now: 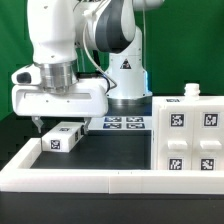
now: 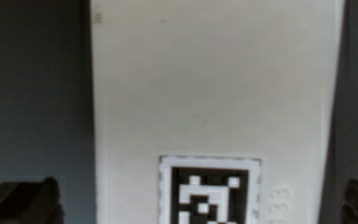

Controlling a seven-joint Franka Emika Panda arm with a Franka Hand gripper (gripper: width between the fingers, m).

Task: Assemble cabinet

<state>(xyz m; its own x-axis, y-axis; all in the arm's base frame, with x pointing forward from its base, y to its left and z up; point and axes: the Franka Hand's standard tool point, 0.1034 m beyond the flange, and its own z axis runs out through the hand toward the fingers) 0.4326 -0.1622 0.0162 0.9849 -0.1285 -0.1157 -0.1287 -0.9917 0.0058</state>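
the two-finger gripper (image 1: pixel 60 124) hangs directly over the small white matte block with a square black-and-white tag (image 1: pixel 62 138), which lies flat on the dark table (image 1: pixel 110 150) toward the exterior view's left, well apart from the large white matte box shell (image 1: pixel 190 135) on the right. in the wrist view the dark fingertips (image 2: pixel 23 198) stand wide open on either side of the block and hold nothing. one of them looks closer to the block's edge than the other. the main risk, as i judge it, is that the block fills most of the span, so a slight sideways offset on the close could make one fingertip touch first and shove or tip it. a grip off-centre along its length could let it pivot when lifted. the low white l-shaped border wall (image 1: pixel 90 180) is near, and a skidding block could jam there
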